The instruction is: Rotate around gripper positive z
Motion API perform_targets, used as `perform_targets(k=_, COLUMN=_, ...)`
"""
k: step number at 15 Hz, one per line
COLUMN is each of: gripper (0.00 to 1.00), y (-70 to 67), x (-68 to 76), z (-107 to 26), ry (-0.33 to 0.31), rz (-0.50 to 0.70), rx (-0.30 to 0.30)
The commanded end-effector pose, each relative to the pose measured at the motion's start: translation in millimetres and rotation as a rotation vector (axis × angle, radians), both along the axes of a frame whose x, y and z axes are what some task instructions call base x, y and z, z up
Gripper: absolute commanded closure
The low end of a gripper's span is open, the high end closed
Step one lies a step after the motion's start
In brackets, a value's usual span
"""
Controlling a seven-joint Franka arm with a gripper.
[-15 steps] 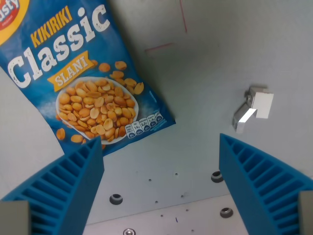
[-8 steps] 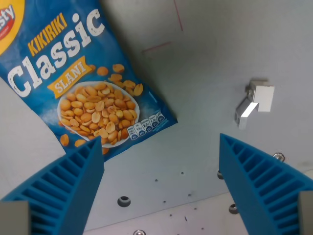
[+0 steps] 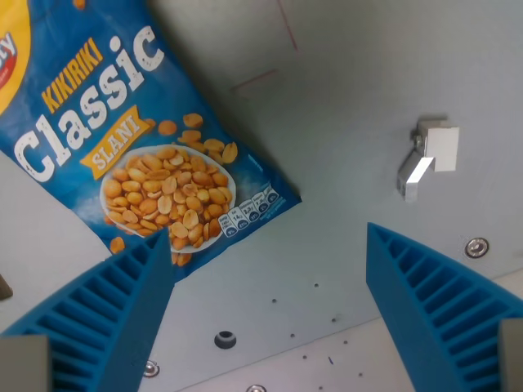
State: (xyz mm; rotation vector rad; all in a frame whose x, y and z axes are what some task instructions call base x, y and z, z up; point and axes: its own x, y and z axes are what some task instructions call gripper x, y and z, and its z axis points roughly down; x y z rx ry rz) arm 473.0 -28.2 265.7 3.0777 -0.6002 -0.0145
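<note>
Gripper [image 3: 265, 310]: both blue ribbed fingers are seen at the lower left and lower right of the frame, spread wide apart with nothing between them; the hand is released and empty.

Left finger [image 3: 98, 318]: its tip is seen over the lower edge of the peanut bag; whether contact is made cannot be told, though it appears to be held above it.

Peanut bag [image 3: 131, 155]: a blue "Kikiriki Classic Slani" packet is laid flat in the upper left of the frame, tilted, with its lower corner pointing toward the centre.

White block [image 3: 431, 155]: a small white and metallic piece is seen at the right of the frame, above the right finger [image 3: 441, 302], well apart from the bag.

Table [image 3: 327, 220]: a grey surface with faint red lines at the top centre and screw holes along the bottom edge.

Task's thing: the gripper itself is what is to be turned; no object needs to be held, which is judged to be why the jaws are left apart.

Step in hand: a turn about the gripper's own axis is judged to be under way or due, with the wrist pointing down at the table.

Risk: little is expected, as nothing is grasped.
</note>
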Motion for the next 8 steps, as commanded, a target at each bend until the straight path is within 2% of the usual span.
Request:
perform_targets(k=1, gripper=0.00, y=-0.1, x=0.3, z=2.2, ry=-0.006, rz=-0.168, rx=-0.002)
perform_targets(k=8, gripper=0.00, y=-0.1, x=0.3, z=2.2, ry=-0.006, rz=-0.261, rx=-0.002)
